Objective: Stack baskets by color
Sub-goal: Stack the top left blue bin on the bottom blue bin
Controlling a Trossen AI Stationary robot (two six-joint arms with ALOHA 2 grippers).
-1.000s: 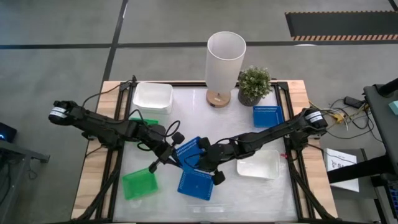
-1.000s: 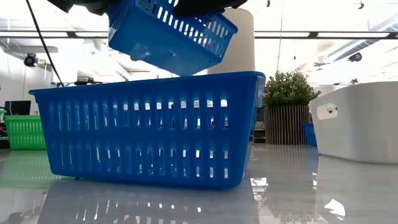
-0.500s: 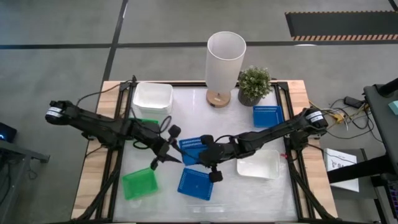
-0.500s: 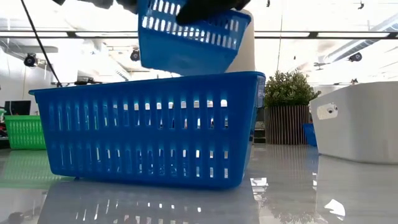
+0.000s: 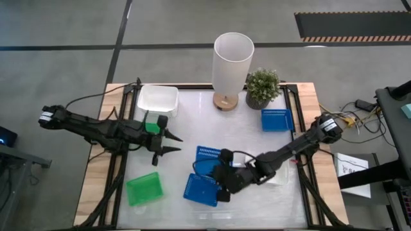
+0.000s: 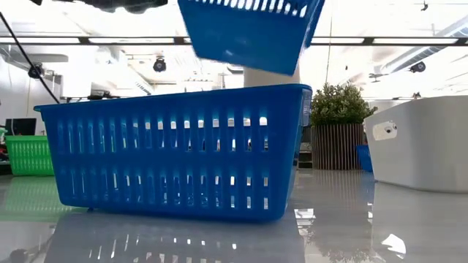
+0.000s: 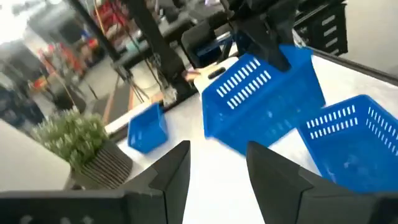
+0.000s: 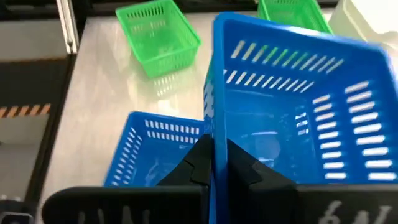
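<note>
My right gripper (image 5: 223, 174) is shut on a blue basket (image 5: 207, 156), which hangs above a second blue basket (image 5: 201, 190) standing on the table near its front edge. In the low view the held basket (image 6: 248, 29) is clear of the standing one (image 6: 175, 153). A third blue basket (image 5: 276, 119) sits at the far right. My left gripper (image 5: 174, 144) is open at the table's left, apart from the held basket, with nothing between its fingers (image 7: 177, 171). My right gripper pinches one upright wall of the blue basket (image 8: 211, 118) at its rim, one finger inside the basket and one outside. The fingers come slanting down from the table's near right side. The basket is lifted clear, open side up, tilted.
One green basket (image 5: 144, 188) lies near the front left, and another green basket (image 5: 151, 127) shows partly under the left arm. White baskets stand at the far left (image 5: 158, 99) and under the right arm (image 5: 277, 172). A white cylinder lamp (image 5: 232, 61) and a plant (image 5: 262, 86) stand at the far edge.
My left gripper has opened, let go of the blue basket and moved toward the table's far edge. My right gripper has rolled and moved toward the near edge with the basket. The basket has risen and turned but is still tilted.
</note>
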